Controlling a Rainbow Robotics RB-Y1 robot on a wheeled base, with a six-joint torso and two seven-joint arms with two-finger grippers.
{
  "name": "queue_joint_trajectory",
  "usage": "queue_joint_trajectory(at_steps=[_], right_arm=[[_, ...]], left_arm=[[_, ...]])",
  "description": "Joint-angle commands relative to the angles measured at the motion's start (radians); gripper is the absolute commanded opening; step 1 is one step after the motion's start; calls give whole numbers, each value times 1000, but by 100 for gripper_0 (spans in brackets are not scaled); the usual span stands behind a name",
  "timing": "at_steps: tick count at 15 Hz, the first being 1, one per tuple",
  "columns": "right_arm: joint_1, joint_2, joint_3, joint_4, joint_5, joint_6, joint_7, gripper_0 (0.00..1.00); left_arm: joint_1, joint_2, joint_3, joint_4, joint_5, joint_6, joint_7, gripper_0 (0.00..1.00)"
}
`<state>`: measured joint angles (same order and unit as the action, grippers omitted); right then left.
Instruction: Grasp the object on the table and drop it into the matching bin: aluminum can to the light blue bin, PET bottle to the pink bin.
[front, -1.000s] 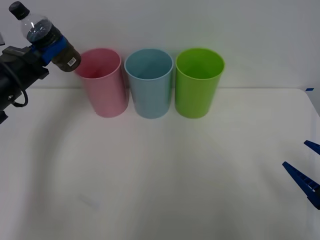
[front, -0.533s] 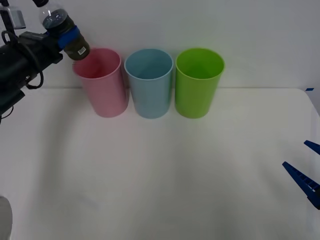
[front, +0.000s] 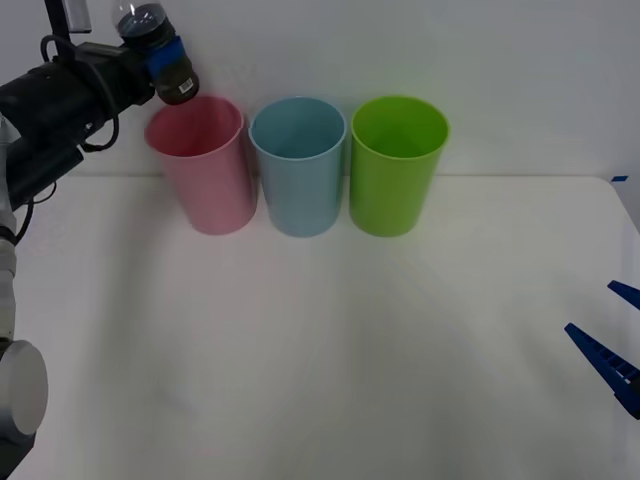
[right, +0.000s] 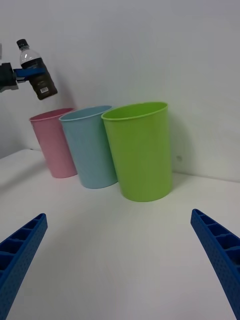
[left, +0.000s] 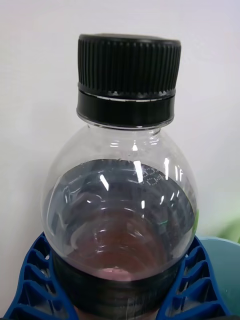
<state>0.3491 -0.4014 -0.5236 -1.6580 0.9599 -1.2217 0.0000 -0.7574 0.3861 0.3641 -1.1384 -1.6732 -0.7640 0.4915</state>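
**Bottle hanging over the pink bin**

Left gripper, at the upper left of the front frame, is clamping the PET bottle around its middle, blue fingers wrapping the dark body below the clear shoulder. The bottle is tilting, its black cap leaning up and to the left, its dark base pointing down and to the right toward the pink bin. That base is sitting over the left part of the bin's open mouth, so the release seems to be close. The light blue bin is standing just beside the pink one, with a green bin beyond. Right gripper, jaws apart, is idling at the lower right over the table, well apart from the bins.
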Motion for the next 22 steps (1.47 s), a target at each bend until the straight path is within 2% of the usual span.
queue_joint_trajectory(at_steps=[1, 4, 5, 6, 7, 8, 14, 17, 22], right_arm=[[0, 0, 0, 0, 0, 0, 0, 100], [0, 0, 0, 0, 0, 0, 0, 100], [0, 0, 0, 0, 0, 0, 0, 100], [0, 0, 0, 0, 0, 0, 0, 100], [0, 0, 0, 0, 0, 0, 0, 100], [0, 0, 0, 0, 0, 0, 0, 100], [0, 0, 0, 0, 0, 0, 0, 100], [0, 0, 0, 0, 0, 0, 0, 100], [0, 0, 0, 0, 0, 0, 0, 100]], left_arm=[[-2, -15, -7, 0, -2, 11, -7, 0], [-2, -16, -16, 0, -2, 15, -7, 5], [-2, -16, -19, 0, -2, 15, -8, 10], [-3, -16, -21, -1, 1, 15, -7, 24], [-2, -16, -24, 0, 3, 15, -8, 71], [-2, -16, -25, 0, 4, 15, -8, 100], [0, -15, -30, -1, 26, -3, -8, 100], [12, -13, -2, -1, 41, -61, -14, 100], [81, 14, -13, -29, 139, -77, -50, 100]])
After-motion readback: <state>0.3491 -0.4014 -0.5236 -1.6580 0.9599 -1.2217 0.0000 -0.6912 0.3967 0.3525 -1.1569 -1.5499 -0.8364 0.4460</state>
